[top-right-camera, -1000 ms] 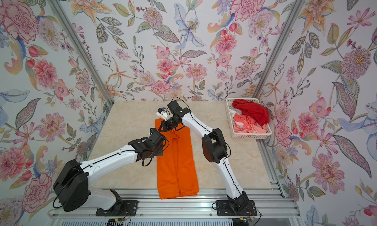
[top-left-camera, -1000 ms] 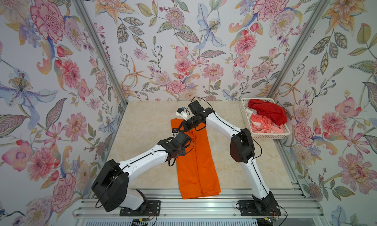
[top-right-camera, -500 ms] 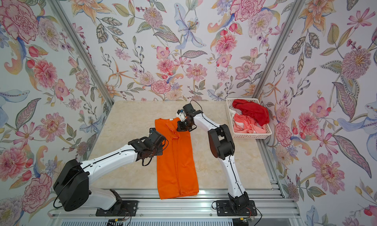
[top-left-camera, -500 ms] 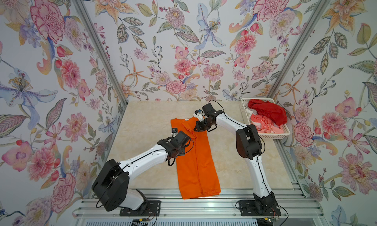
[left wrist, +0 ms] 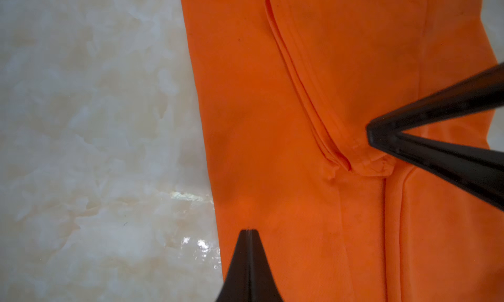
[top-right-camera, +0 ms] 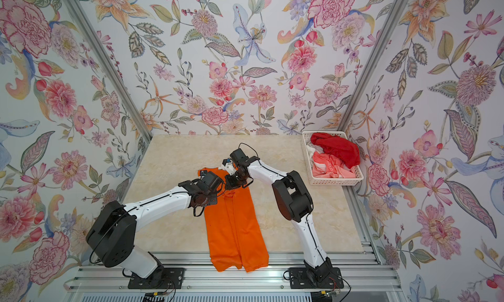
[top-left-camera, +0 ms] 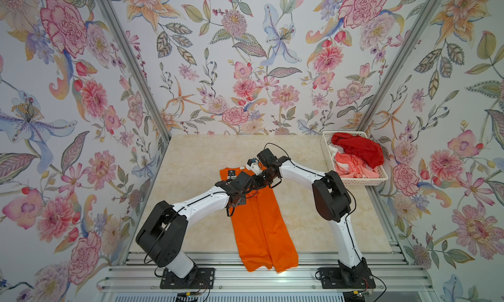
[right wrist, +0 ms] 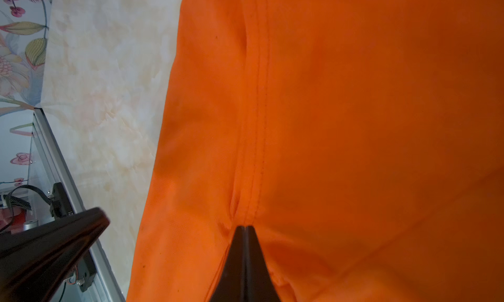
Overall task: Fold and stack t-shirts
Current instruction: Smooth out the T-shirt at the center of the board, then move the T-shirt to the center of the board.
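Left tool and right tool are clenched, tips low over the orange tee spread beneath them on the surface — likely flattening the folded-in sleeve. Whether either pinches cloth, I cannot tell.

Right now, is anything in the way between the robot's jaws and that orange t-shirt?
Nothing visible. The left jaws and right jaws, both shut, sit right at the orange t-shirt, only its cloth under their tips.
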Available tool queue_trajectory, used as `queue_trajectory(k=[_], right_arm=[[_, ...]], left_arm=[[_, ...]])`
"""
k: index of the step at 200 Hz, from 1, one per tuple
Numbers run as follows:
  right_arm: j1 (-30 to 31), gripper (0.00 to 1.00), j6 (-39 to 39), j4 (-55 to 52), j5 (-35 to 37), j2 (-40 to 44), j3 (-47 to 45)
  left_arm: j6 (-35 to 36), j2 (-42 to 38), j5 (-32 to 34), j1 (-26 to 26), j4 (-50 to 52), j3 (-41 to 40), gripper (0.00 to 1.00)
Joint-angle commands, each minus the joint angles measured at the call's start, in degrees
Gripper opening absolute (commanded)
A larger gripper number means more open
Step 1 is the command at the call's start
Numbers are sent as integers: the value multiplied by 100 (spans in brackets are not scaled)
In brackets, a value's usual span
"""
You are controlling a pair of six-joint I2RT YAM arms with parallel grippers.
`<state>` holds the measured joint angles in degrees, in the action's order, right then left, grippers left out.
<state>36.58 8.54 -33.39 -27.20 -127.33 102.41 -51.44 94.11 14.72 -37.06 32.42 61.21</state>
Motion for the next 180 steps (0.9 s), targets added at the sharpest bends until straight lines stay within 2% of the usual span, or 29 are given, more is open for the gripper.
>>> queue_trajectory(k=[1,26,42,58,93,116,147,180], right_arm=[[-384,7,30,215,692,697,12],[-559,9,-21,-203,663,598,217],[-481,8,-62,-309,703,610,-33],[-323,0,6,-246,807,747,-567],[-59,0,357,275,972,1309,-2035],[12,0,468,415,999,1404,-2473],[1,0,511,284,1158,954,-2195],[-126,0,584,-112,1223,71,-1161]], left_arm=[[210,833,201,251,85,717,0],[454,2080,77,427,561,1788,0],[444,2449,149,441,701,2016,0],[408,2448,102,432,713,1931,0],[415,1900,204,366,719,1361,0],[513,1924,273,384,725,1280,0],[856,2563,167,477,820,1990,0],[1331,3556,35,729,1337,3585,0]])
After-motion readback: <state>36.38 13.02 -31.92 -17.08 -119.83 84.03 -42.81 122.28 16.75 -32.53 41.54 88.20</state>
